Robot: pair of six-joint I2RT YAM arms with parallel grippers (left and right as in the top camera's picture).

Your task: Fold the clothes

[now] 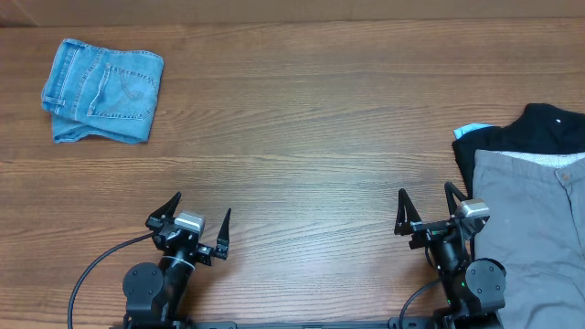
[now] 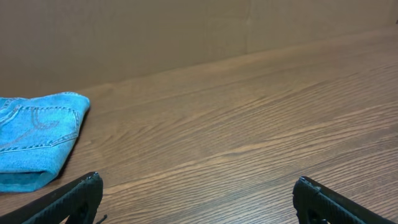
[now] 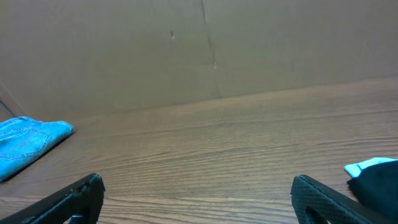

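Both arms are matte black. The left gripper point(image 1: 202, 203) has two tapered, pointed black fingers point(image 2: 68, 200), a silver-grey block point(image 1: 189, 222) at their base and a round black housing point(image 1: 143, 285) behind it. The right gripper point(image 1: 425, 189) is of the same build. At the table's point(image 1: 320, 137) front edge, a thin black cable point(image 1: 91, 268) loops from the left arm; another leaves the right.

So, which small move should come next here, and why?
Probably the right end effector, open and empty, should reach to the grey garment just beside it and drag it toward the middle of the table. The jeans already lie folded at the far left.
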